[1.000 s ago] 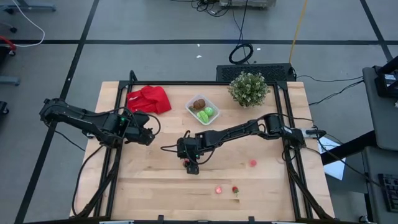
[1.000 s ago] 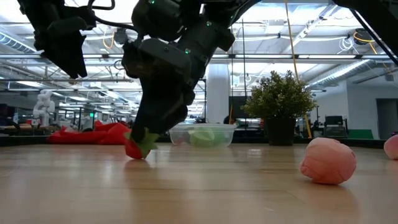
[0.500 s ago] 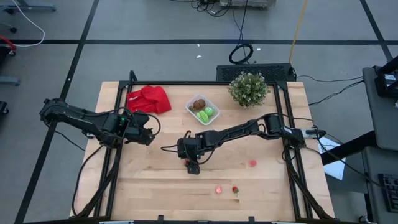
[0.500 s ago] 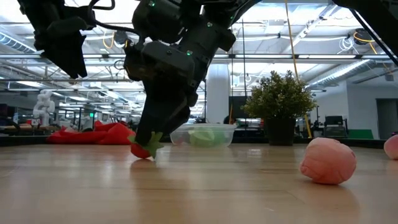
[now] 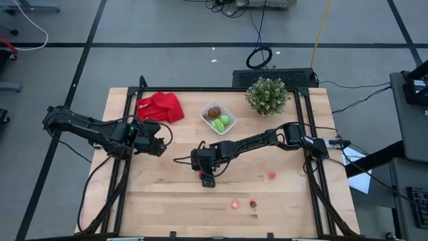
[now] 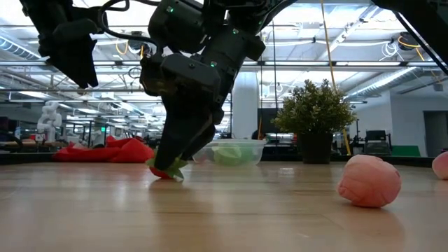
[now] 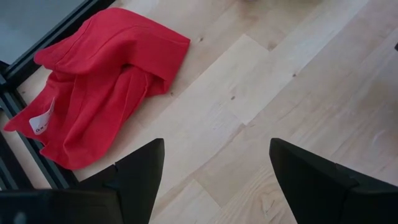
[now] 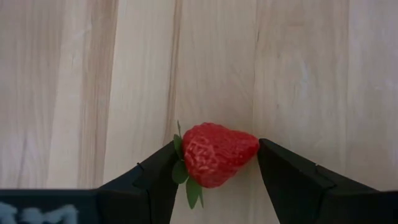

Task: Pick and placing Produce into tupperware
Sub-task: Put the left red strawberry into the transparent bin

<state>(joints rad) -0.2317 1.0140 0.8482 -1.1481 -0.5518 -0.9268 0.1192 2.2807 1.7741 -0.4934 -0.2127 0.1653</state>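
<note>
A small red toy strawberry (image 8: 214,154) with green leaves sits near the table's middle, between the fingers of my right gripper (image 5: 206,179), which is shut on it. It also shows low over the wood in the low view (image 6: 166,170). The clear tupperware (image 5: 219,118) stands farther back, with a brown piece and green pieces of produce inside. More produce lies loose: two pink pieces (image 5: 271,176) and a small red strawberry (image 5: 235,204) near the front. My left gripper (image 7: 214,149) hangs open over bare wood at the left, beside the red cloth. My right gripper pinches the strawberry between its two fingers, one finger at the leafy end (image 8: 179,163) and the other at the opposite end (image 8: 254,147). The fingers slant down from the table's right side. Whether the strawberry touches the wood, I cannot tell.
A crumpled red cloth (image 5: 160,107) lies at the back left. A bushy potted plant (image 5: 267,95) stands at the back right, next to the tupperware. Bare wood stretches between my right gripper and the tupperware.
My right gripper has tipped slightly, and the strawberry between its fingers has swung a little toward the table's right edge. The gap between the fingers is the same.
</note>
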